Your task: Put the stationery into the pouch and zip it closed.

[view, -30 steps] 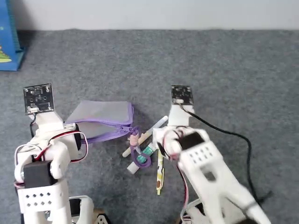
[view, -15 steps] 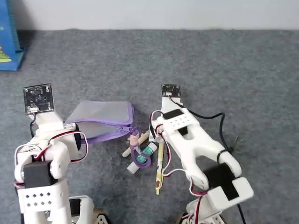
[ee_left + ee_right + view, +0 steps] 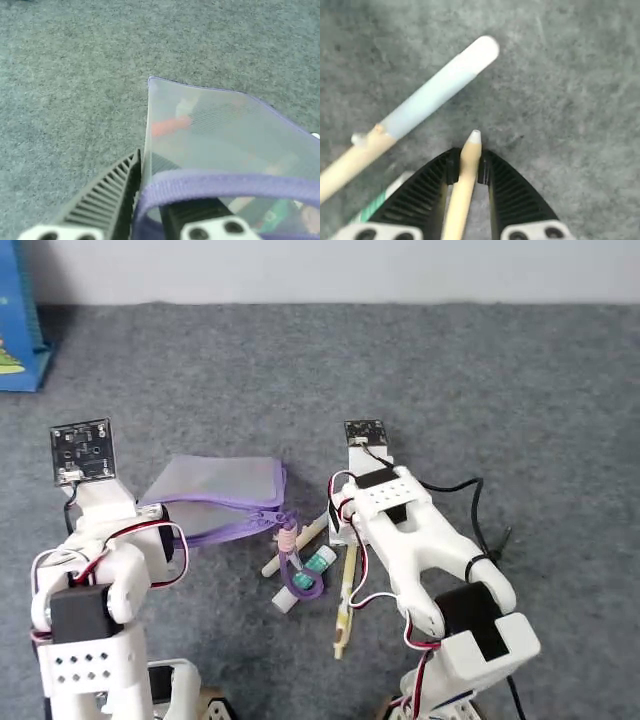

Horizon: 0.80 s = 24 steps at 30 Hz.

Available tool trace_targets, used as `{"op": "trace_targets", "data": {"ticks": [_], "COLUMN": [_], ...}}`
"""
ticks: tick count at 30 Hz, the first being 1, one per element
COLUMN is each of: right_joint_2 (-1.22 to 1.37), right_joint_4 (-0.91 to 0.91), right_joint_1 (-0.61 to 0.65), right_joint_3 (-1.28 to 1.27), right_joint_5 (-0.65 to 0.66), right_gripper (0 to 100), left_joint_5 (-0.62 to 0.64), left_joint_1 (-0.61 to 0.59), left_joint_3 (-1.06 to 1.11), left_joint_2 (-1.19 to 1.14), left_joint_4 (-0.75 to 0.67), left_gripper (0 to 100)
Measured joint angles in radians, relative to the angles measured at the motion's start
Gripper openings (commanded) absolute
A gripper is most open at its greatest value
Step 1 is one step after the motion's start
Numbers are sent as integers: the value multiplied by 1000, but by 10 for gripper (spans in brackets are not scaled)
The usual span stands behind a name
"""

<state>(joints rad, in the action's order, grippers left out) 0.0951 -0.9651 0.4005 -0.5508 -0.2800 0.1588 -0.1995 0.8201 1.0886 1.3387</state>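
The grey tabletop (image 3: 520, 390) carries everything, with the two arms at its near edge. The left arm has not moved over the last second. Its claw (image 3: 147, 200) is clamped on the purple rim of the translucent pouch (image 3: 215, 490), which lies left of centre with its open mouth held up and turned toward the loose stationery. The right arm is what has changed. A second ago it stood raised over the pile with its elbow toward the near right. Now it is folded forward and low, and its claw (image 3: 468, 155) has come down onto the far end of the yellow pen (image 3: 345, 590), closed around it so that the pale tip pokes out just past the fingers. The pen itself lies roughly where it did, running near to far just right of the pouch mouth, so it looks gripped but not yet lifted. That would put the task at a later pick. An orange-red item is already in the pouch, and the zipper is still open. Just beside the yellow pen, on its left, a pen with a pale blue cap (image 3: 310, 535) lies at a slant, touching a small green-and-white item (image 3: 318, 562) and the purple zipper loop (image 3: 300, 580).
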Motion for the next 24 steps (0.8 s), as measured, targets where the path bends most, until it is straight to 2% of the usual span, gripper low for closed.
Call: {"op": "trace_targets", "data": {"ticks": [5,10,13,19,24], "right_joint_2": [-189,-528,-735,-1105,-1284], "right_joint_4": [-126,-196,-201,-203,-153], "right_joint_1": [3,8,20,153,295], "right_joint_3": [-2,-12,-29,-43,-43], "right_joint_5": [31,37,84,118,155], "right_gripper": [8,8,7,7,7], "left_joint_5": [0,0,0,0,0], "left_joint_1": [0,0,0,0,0], "left_joint_3": [0,0,0,0,0], "left_joint_2": [0,0,0,0,0], "left_joint_4": [0,0,0,0,0], "left_gripper": [12,12,12,12,12]}}
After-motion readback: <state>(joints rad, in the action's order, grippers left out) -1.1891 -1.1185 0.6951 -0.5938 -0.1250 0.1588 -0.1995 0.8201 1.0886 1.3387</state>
